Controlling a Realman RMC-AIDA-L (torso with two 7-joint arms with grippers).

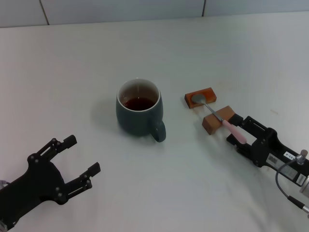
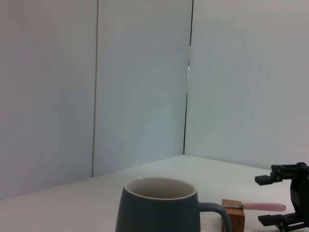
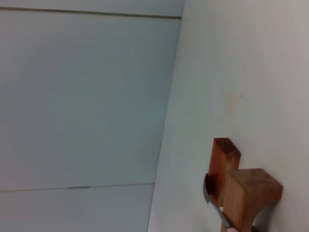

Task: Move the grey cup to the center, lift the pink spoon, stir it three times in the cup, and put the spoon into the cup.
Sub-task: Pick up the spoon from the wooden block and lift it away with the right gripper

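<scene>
While the grey cup (image 1: 139, 108) stood near the middle of the white table (image 1: 72, 72), its handle turned toward the robot and dark reddish-brown liquid inside, the pink spoon (image 1: 223, 120) lay to its right across two brown wooden blocks (image 1: 210, 110). Its silver bowl rested on the farther block and its neck on the nearer one, with the pink handle sticking out toward the right gripper (image 1: 243, 135). That gripper sat low at the table's right, its black fingers spread on either side of the handle's end; whether they touched it could not be made out. The left gripper (image 1: 82, 162) hovered at the near left, released and holding nothing, well apart from the cup.

From the left wrist view, the cup's base was cut off and its liquid hidden behind the rim. From the right wrist view, only the blocks and the spoon's metal bowl, neck and a bit of its pink handle showed, the rest falling outside the frame.
</scene>
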